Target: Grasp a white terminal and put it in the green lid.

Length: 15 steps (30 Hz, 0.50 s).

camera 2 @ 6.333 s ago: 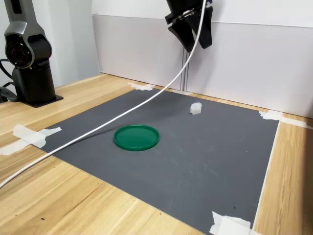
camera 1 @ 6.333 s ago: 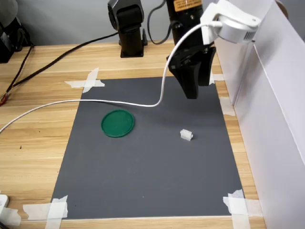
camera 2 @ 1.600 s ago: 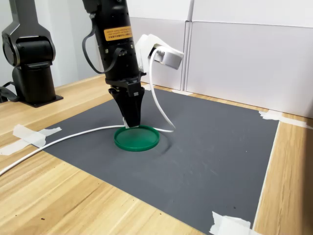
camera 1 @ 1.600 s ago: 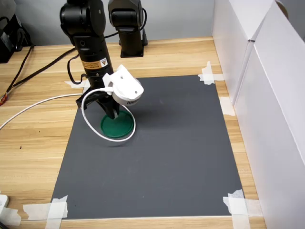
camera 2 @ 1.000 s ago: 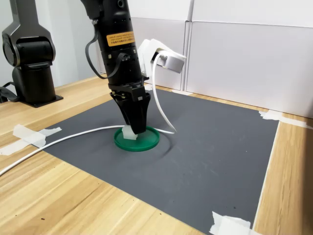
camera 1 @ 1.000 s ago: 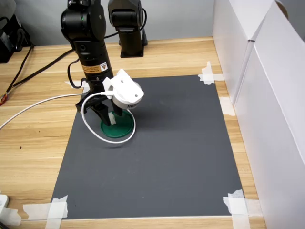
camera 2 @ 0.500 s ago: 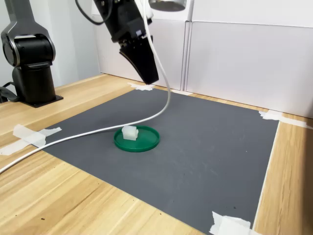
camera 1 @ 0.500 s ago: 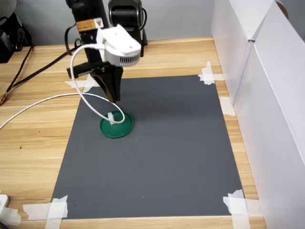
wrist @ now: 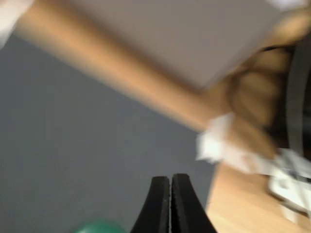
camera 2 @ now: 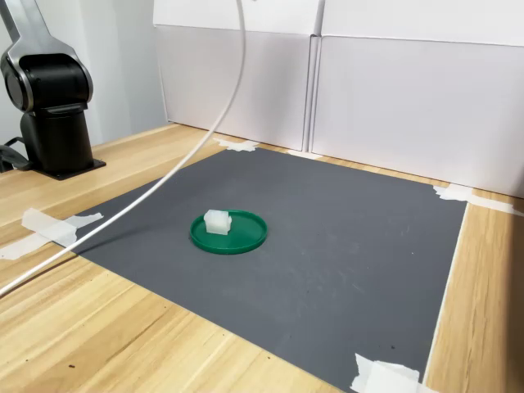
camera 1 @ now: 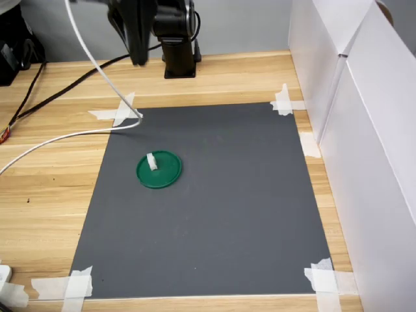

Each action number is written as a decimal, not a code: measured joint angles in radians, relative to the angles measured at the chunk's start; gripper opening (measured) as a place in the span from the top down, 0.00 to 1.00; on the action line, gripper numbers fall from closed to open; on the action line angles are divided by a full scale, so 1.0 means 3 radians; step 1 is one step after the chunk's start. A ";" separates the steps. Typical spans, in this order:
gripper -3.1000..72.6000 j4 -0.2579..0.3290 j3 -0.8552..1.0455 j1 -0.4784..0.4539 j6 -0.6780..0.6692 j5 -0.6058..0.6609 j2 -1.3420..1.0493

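The green lid lies on the dark grey mat, towards the first exterior view's left. The white terminal rests inside it near its rim, free of the gripper. Both exterior views show the lid with the terminal in it. My gripper is raised high above the table's far edge, well away from the lid. In the blurred wrist view the gripper has its two black fingers pressed together with nothing between them, and a sliver of the lid shows at the frame edge. The second exterior view does not show the gripper.
The grey mat is taped at its corners with white strips. A white cable trails from the arm across the mat's corner and the wooden table. The black arm base stands at the back. White panels wall the first exterior view's right.
The gripper has risen and drawn back from above the lid to the table's far edge, leaving the second exterior view. The terminal stays in the lid.
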 joint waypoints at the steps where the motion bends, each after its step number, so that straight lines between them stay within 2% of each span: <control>1: 0.98 0.0000 0.0034 -0.0052 0.0199 -0.0101 -0.0096; 4: 0.98 -0.0061 0.0254 -0.0234 0.0962 -0.0460 -0.0480; 7: 0.98 -0.0187 0.0564 -0.0423 0.1469 -0.0656 -0.0872; 10: 0.98 -0.0249 0.0872 -0.0568 0.1619 -0.0663 -0.1178; 15: 0.98 -0.0265 0.1368 -0.0521 0.1509 -0.0621 -0.1532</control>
